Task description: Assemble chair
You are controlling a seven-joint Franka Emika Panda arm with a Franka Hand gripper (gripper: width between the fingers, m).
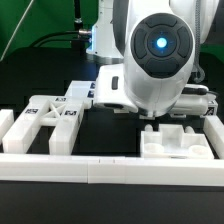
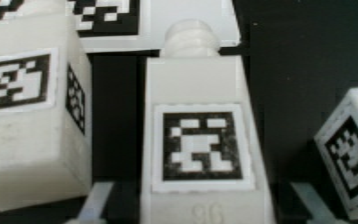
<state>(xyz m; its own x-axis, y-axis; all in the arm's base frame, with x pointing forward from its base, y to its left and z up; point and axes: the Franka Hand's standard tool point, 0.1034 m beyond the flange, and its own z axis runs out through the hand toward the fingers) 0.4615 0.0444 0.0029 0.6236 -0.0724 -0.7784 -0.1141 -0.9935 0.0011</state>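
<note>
Chunky white plastic chair block (image 2: 197, 130), tagged and peg-ended, lies on the black desk (image 1: 105, 128) between the jaws, just beside another white tagged block (image 2: 30, 110). Whether they clamp it cannot be told; an off-centre closure could knock the neighbour.

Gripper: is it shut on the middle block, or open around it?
Cannot tell. The wrist view shows the fingers on either side of the tagged block, but contact is too blurred to judge.
</note>
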